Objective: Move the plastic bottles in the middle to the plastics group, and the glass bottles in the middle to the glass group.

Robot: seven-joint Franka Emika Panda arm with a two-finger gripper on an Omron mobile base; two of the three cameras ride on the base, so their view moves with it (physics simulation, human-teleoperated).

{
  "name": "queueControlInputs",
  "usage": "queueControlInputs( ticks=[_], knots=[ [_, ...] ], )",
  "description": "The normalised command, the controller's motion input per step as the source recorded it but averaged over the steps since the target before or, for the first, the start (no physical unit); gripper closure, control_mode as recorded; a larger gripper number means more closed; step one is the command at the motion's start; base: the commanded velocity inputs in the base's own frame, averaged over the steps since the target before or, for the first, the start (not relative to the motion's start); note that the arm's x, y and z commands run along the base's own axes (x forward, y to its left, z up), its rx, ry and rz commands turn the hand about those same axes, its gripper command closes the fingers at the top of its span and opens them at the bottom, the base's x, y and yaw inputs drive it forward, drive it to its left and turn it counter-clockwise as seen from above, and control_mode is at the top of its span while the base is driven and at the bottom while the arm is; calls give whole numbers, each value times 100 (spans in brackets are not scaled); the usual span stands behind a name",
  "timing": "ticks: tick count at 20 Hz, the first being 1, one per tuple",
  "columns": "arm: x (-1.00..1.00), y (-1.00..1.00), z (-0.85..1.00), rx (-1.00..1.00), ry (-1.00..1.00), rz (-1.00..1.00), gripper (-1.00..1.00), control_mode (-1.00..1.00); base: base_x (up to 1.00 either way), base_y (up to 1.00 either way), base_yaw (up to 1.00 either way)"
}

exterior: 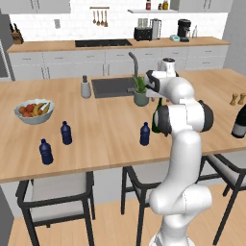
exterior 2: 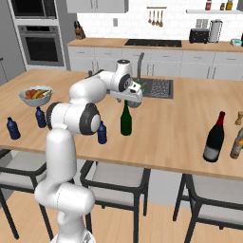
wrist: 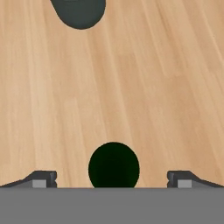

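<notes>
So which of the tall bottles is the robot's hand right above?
The dark green bottle in the middle of the counter. The open hand hangs directly over its neck, while the near-black bottle with the reddish top stands far off to the right.

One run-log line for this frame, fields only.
gripper: open, above green wine bottle | held: nothing | middle blue bottle: unmoved | plastics group: two bottles
</notes>
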Motion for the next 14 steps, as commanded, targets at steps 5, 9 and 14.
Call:
queueControlInputs(
  ticks=[5, 9, 14],
  knots=[
    [0, 0, 0, 0, 0, 0, -100, -100, 0, 0, 0],
    [0, 0, 0, 0, 0, 0, 100, -100, 0, 0, 0],
    [0, 0, 0, 0, 0, 0, 100, -100, 0, 0, 0]
  ],
)
